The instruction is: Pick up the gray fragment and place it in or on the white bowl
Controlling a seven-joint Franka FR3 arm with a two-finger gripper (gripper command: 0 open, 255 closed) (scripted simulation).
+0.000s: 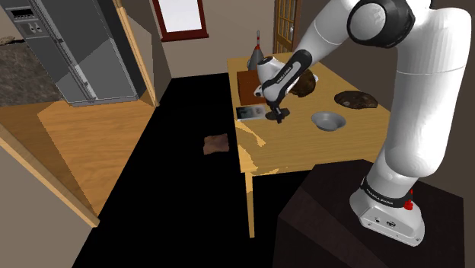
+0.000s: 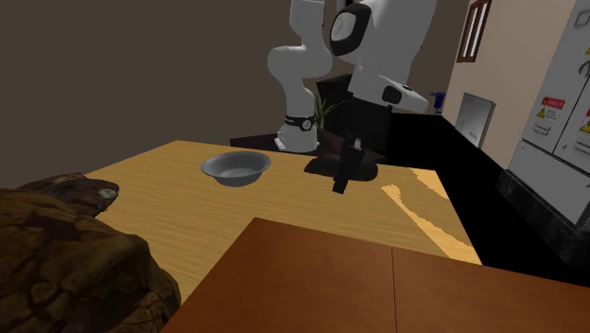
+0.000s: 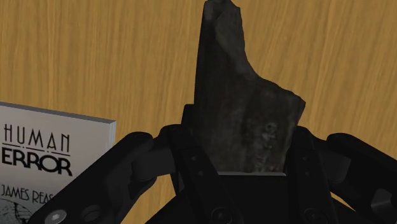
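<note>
Black two-finger gripper (image 3: 245, 167), clenched on jagged dark-grey fragment (image 3: 236, 108) over bare wooden tabletop (image 3: 95, 51); shallow grey bowl (image 1: 328, 122) apart, shoulder view's right.

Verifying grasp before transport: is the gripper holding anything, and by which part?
The gripper clasps the dark gray fragment by its wider end; its narrow tip juts out beyond the fingers.
</note>
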